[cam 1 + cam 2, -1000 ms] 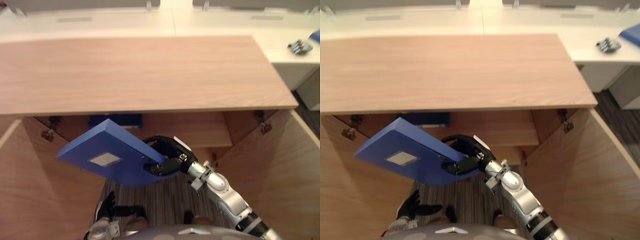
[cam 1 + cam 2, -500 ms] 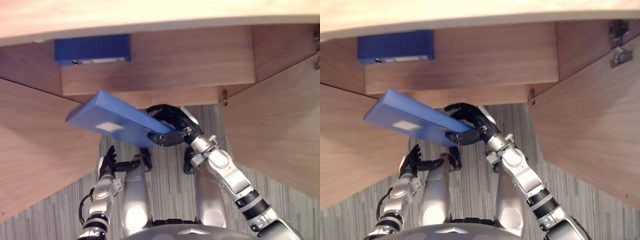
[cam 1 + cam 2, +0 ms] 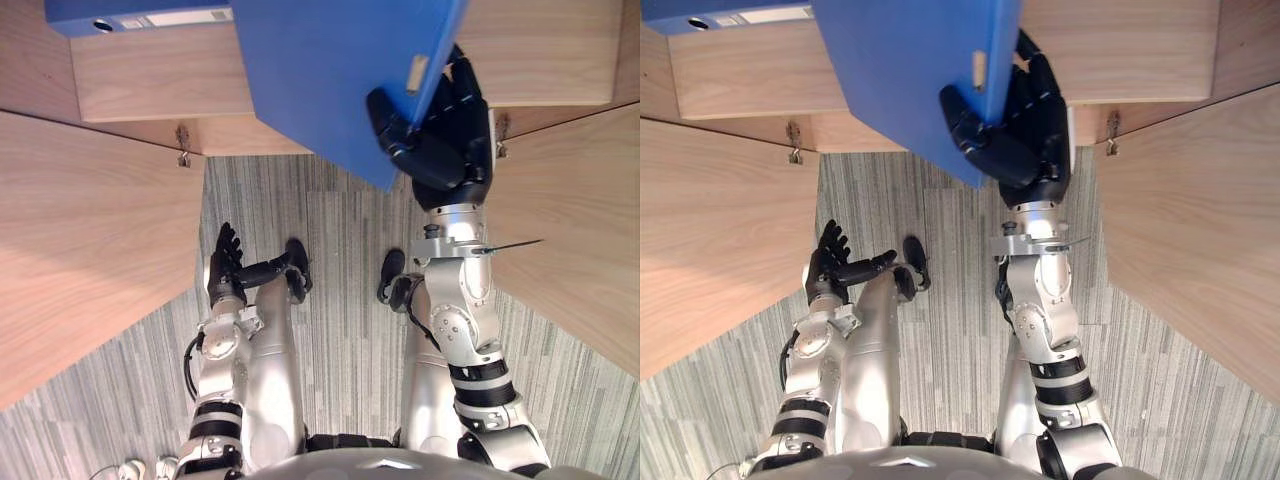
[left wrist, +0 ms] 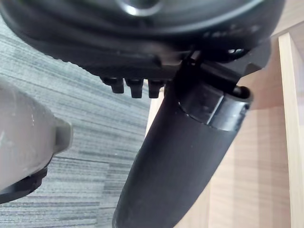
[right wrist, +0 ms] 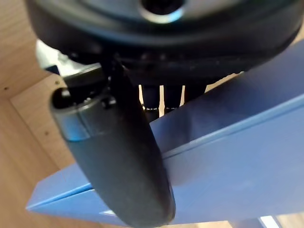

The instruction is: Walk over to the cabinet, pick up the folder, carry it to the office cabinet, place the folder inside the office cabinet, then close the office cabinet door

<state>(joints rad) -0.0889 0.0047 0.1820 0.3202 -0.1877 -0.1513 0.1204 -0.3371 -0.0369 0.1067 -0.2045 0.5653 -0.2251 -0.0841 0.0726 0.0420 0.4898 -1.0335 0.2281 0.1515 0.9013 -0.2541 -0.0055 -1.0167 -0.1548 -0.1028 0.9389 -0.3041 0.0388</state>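
i'm looking down from the head camera past the front of the open office cabinet [image 3: 545,55]. the right hand [image 3: 445,135] is raised in front of the opening and has hold of the blue folder [image 3: 320,80]. its thumb [image 3: 395,130] is curled over one broad face near the folder's lower corner and the fingers wrap the other side, so the folder is pinched between them. the right wrist view shows the same grip from close in: the thumb lies across the blue face and the fingertips [image 5: 151,97] sit behind it.

the folder is held up clear of everything and tilted, with its narrow edge and a small pale label [image 3: 415,72] turned toward the right hand. from my view it covers the middle of the cabinet's shelf [image 3: 150,80]. i can't tell whether its far end has passed the shelf's front edge.

a second blue folder [image 3: 130,15] lies on the left end of that shelf, right beside the one in hand in my view. both doors stand open, with the left door [image 3: 90,230] and the right door [image 3: 580,240] flanking the striped grey carpet [image 3: 340,290].

the left hand [image 3: 225,265] hangs low over the carpet, near the left door's lower edge. its fingers are straight and loosely spread, and it holds nothing.
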